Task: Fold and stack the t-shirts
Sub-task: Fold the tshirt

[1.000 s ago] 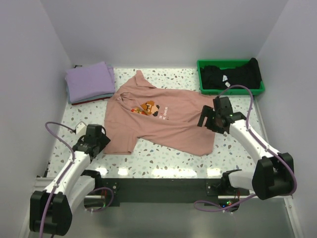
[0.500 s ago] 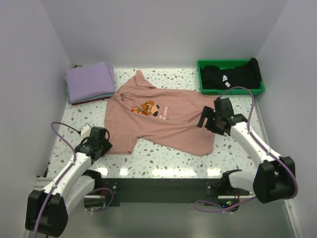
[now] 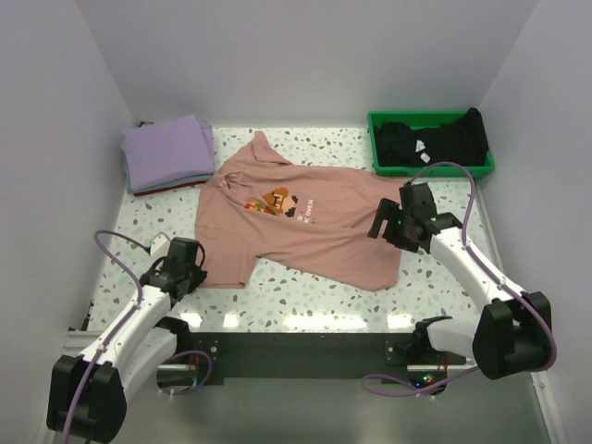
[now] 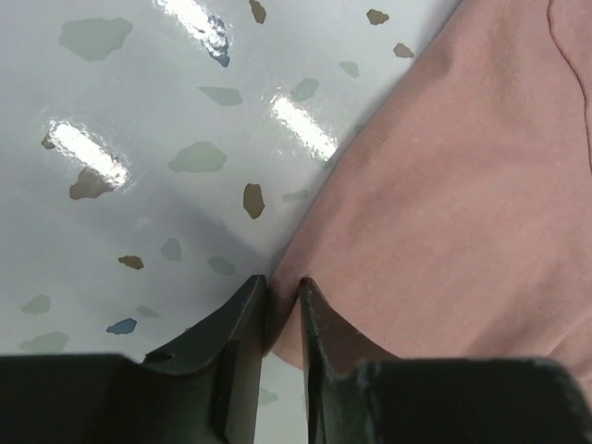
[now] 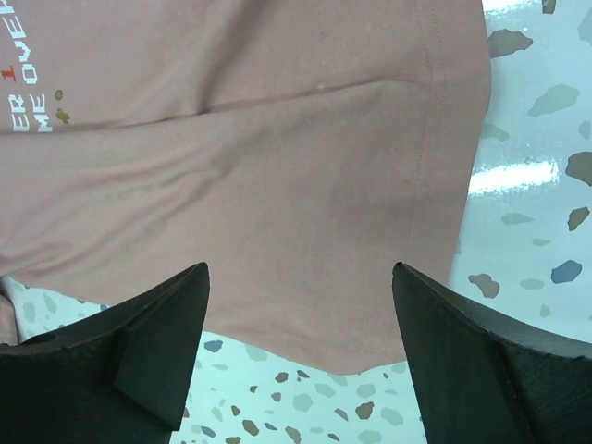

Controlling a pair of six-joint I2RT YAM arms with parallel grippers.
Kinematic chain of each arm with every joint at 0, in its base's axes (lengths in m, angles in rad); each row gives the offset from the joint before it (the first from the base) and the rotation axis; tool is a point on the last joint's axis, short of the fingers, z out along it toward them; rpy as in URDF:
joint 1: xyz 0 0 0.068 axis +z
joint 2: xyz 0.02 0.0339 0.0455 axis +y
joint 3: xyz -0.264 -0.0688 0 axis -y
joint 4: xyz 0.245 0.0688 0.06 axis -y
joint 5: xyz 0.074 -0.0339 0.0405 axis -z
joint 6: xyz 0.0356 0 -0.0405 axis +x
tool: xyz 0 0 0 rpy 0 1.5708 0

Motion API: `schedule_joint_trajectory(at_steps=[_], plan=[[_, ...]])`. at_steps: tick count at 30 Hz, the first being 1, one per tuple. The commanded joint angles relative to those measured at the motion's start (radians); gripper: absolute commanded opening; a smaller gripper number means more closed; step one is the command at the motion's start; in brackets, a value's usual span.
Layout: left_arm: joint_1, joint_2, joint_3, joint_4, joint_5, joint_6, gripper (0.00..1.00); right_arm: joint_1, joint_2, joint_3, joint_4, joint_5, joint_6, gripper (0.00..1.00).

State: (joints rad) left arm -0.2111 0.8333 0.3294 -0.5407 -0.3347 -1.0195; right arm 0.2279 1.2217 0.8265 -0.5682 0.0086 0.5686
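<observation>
The left hand [image 4: 283, 310] has slid in and is now closing on the near edge of the salmon-pink cloth t-shirt [image 3: 314, 236] spread on the speckled worktop [image 3: 305, 298], while the right hand [image 5: 298, 277] gapes above its hem, so folding looks ready to begin.

On the desk [image 3: 305, 294] the printed t-shirt [image 3: 305, 227] lies spread in the middle — a folded shirt stack [image 3: 166, 153] behind it to the left, a tray [image 3: 430, 117] holding a crumpled shirt [image 3: 435, 141] behind-right.

We see the salmon-pink t-shirt [image 3: 305, 227] spread flat on the tabletop [image 3: 305, 298]. A folded lavender t-shirt [image 3: 166, 151] lies at ten o'clock. At two o'clock, a green tray [image 3: 432, 171] holds the black t-shirt [image 3: 430, 139]. The left gripper [image 3: 188, 265] sets its jaws at the sleeve; the right gripper [image 3: 387, 222] hovers over the hem.
</observation>
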Motion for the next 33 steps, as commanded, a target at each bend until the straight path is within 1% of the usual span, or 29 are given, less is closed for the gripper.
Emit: schedule_joint_trajectory(at_steps=[1,4,5,8,9,14,17,23,26,30,33], plan=[[-0.005,0.006,-0.01,-0.013,0.011,-0.022,0.25,-0.002,-0.027,-0.01,0.004,-0.005,0.013,0.83],[-0.005,0.009,-0.006,-0.013,0.019,-0.016,0.17,-0.004,-0.027,-0.015,0.004,-0.007,0.016,0.83],[-0.005,0.01,0.0,-0.012,0.025,-0.013,0.1,-0.002,-0.028,-0.017,0.001,-0.007,0.017,0.83],[-0.005,0.013,0.029,-0.01,0.037,0.025,0.01,-0.002,-0.037,-0.027,-0.007,-0.007,0.025,0.83],[-0.005,0.015,0.042,-0.011,0.04,0.038,0.0,-0.004,-0.048,-0.033,-0.012,-0.007,0.028,0.82],[-0.005,0.05,0.13,0.01,0.106,0.162,0.0,-0.001,-0.056,-0.108,-0.033,0.005,0.045,0.81],[-0.005,0.079,0.18,-0.005,0.121,0.205,0.0,0.014,-0.067,-0.139,-0.077,0.034,0.054,0.79],[-0.002,0.05,0.221,-0.008,0.074,0.243,0.0,0.048,-0.125,-0.187,-0.16,0.094,0.091,0.78],[0.001,0.078,0.226,0.011,0.104,0.262,0.0,0.059,-0.104,-0.21,-0.151,0.096,0.106,0.77],[0.001,0.108,0.212,0.033,0.125,0.268,0.0,0.064,-0.021,-0.222,-0.096,0.106,0.111,0.76],[0.002,0.101,0.203,0.041,0.129,0.266,0.0,0.065,-0.001,-0.225,-0.058,0.125,0.096,0.69]])
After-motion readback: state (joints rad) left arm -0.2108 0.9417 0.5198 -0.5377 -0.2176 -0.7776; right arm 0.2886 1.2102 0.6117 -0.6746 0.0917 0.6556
